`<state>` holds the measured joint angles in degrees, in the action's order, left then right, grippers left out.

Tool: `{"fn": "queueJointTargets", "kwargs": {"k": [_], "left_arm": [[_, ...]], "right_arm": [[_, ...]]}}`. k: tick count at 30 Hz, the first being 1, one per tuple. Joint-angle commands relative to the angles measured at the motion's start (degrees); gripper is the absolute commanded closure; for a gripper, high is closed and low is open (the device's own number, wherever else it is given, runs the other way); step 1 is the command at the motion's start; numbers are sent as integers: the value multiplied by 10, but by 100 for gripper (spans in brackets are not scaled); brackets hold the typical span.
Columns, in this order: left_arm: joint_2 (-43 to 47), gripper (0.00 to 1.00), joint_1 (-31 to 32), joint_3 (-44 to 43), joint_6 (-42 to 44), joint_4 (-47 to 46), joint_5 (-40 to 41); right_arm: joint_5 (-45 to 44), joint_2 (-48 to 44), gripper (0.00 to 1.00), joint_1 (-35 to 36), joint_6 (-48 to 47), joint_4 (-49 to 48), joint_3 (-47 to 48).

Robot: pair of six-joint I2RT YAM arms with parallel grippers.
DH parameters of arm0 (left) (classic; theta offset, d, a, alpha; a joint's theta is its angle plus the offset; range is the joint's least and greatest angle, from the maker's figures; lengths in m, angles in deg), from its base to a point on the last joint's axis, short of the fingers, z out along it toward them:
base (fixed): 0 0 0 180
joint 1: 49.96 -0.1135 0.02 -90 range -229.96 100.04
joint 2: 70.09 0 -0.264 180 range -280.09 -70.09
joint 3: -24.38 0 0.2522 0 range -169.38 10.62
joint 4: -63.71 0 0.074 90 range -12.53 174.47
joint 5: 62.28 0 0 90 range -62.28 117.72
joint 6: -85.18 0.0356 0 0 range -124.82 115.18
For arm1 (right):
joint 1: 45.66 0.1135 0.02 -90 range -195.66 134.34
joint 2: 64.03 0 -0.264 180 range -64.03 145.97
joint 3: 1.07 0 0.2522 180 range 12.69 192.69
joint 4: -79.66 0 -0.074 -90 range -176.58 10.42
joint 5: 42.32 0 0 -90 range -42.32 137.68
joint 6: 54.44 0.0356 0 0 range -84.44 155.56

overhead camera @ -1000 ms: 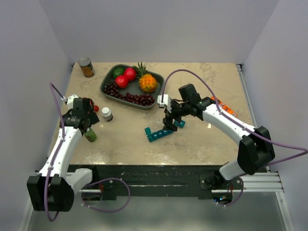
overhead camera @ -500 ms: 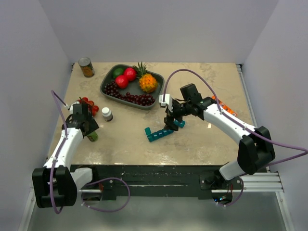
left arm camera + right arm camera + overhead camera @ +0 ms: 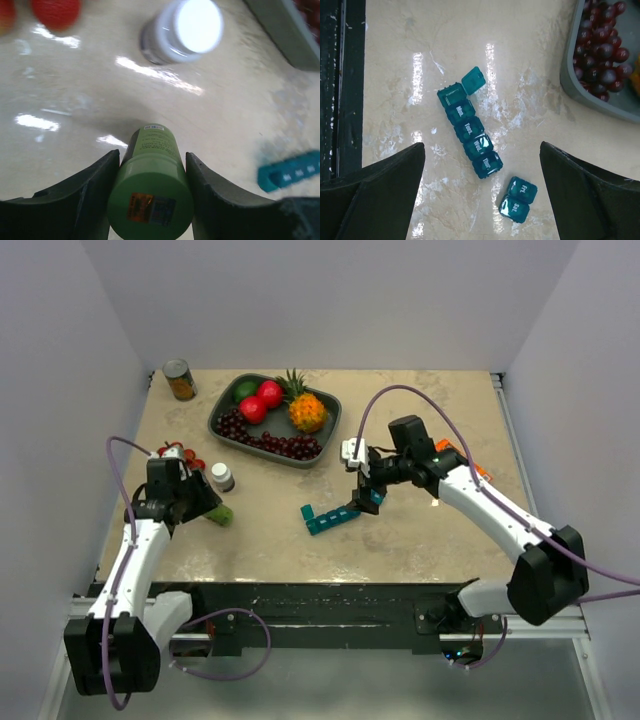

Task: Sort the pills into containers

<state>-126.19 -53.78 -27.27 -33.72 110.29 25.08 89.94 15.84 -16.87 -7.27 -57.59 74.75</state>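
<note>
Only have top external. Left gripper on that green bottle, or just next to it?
Observer: Left wrist view: the green bottle sits between the fingers of the left gripper, both apparently pressed to its sides.
Operator: Any lid open?
Observer: Right wrist view: the five-cube teal strip has its end lid flipped open; the rest are shut.
Operator: Labels?
Observer: Mon to Thur on that strip; the separate pair reads Fri, Sat.

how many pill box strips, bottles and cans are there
teal pill-box strips: 2 (five-compartment strip, two-compartment strip)
bottles: 2 (green bottle, white-capped bottle)
can: 1
total: 5
</note>
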Motion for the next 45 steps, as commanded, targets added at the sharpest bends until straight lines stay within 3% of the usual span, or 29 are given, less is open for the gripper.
{"fn": "queueJointTargets", "kwargs": {"k": [1, 6, 12, 13, 15, 16, 19, 23, 25, 31, 45], "left_arm": [[32, 100, 28, -13, 36, 5, -163], [58, 100, 109, -10, 54, 15, -253], [89, 100, 179, 8, 47, -122, -418], [92, 100, 188, 10, 43, -143, -418], [91, 100, 215, 11, 33, -188, -416], [86, 100, 223, 11, 31, -210, -412], [60, 100, 250, 5, 30, -236, -390], [56, 100, 275, 11, 10, -302, -363], [56, 100, 289, 19, -5, -371, -360], [26, 100, 334, 19, -29, -455, -322], [-60, 100, 413, -23, -39, -522, -245]], "right_arm": [[36, -58, 1, -1, -23, -24, -16], [48, -58, 1, -1, -18, -13, -1], [-24, -55, 1, -1, -38, 32, 76], [-30, -48, 1, -1, -35, 54, 93], [-39, -19, 1, -1, 57, 49, 130], [-25, -6, 1, -2, 63, 103, 146], [41, 33, 6, 5, -11, 206, 199], [13, -45, 1, 15, 8, 92, 94], [35, -46, 1, 27, -15, 110, 83], [57, -37, 1, 37, -32, 118, 69], [73, -8, 1, 57, -9, 102, 64]]}}
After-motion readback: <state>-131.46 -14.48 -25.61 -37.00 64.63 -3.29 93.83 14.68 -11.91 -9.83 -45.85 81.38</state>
